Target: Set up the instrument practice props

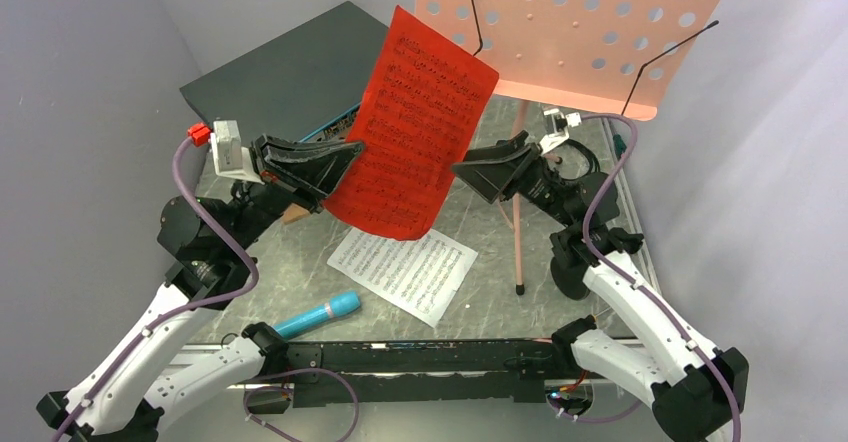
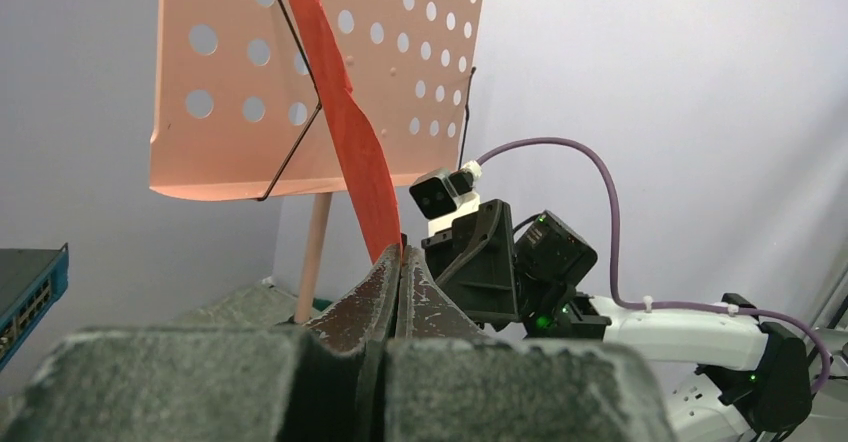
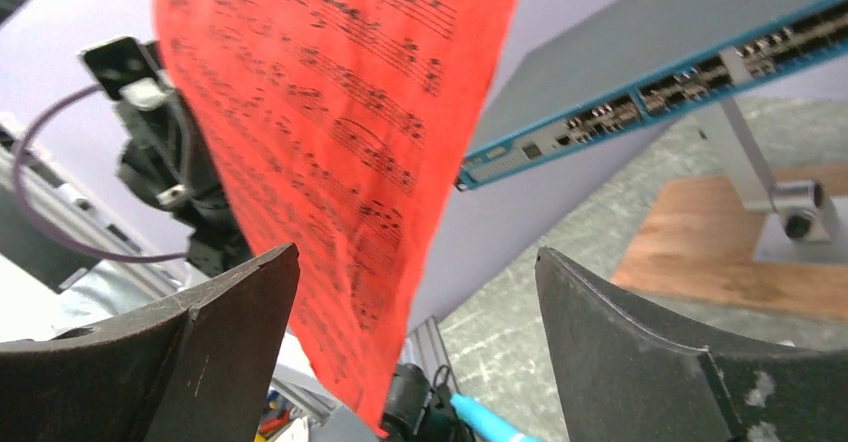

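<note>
My left gripper [image 1: 352,149] is shut on the left edge of the red sheet-music page [image 1: 415,127] and holds it upright in the air, in front of the salmon-pink perforated music stand [image 1: 580,22]. In the left wrist view the red page [image 2: 345,122] rises from the closed gripper [image 2: 401,252]. My right gripper [image 1: 462,170] is open at the page's right edge, which hangs between its fingers [image 3: 415,262] without being pinched. The white sheet-music page [image 1: 402,270] and the cyan-blue microphone [image 1: 318,314] lie on the table. The black mic stand is partly hidden behind my right arm.
A dark grey network switch [image 1: 285,72] lies at the back left, also seen in the right wrist view [image 3: 660,82]. A wooden board with a metal bracket [image 3: 740,252] lies below it. The stand's pink tripod leg [image 1: 518,212] comes down beside my right arm.
</note>
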Available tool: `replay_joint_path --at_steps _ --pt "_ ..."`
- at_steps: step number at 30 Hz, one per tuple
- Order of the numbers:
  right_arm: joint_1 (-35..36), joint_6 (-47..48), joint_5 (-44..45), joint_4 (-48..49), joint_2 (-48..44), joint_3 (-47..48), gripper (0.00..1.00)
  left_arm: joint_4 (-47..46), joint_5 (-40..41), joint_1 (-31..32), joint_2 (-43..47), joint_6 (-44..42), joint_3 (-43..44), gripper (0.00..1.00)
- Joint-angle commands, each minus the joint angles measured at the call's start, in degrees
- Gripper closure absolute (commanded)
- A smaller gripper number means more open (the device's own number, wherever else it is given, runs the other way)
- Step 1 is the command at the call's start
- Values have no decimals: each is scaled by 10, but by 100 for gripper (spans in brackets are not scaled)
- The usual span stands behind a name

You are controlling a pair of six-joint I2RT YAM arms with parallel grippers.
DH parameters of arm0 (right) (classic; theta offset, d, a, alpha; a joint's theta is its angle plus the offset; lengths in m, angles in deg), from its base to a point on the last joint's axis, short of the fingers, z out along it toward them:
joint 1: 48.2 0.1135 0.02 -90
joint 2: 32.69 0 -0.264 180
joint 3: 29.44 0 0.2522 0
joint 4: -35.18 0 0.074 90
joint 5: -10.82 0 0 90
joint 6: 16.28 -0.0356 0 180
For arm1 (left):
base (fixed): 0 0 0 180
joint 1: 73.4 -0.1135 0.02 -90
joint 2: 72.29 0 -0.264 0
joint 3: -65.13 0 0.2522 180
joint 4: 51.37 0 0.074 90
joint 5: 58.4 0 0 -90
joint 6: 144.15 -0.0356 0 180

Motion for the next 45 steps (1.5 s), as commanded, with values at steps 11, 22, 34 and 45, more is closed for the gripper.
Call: replay_joint_path --at_steps 11,22,34,45 --pt "8 -90 19 221 -1 -38 58 -98 17 -2 25 56 -61 100" --pt "13 -31 21 191 29 20 100 -112 32 -2 38 64 -88 100" --pt "11 377 163 -269 -12 267 100 255 183 -2 22 -5 2 1" --pt "10 518 414 -508 60 498 100 390 240 -2 -63 -36 100 1"
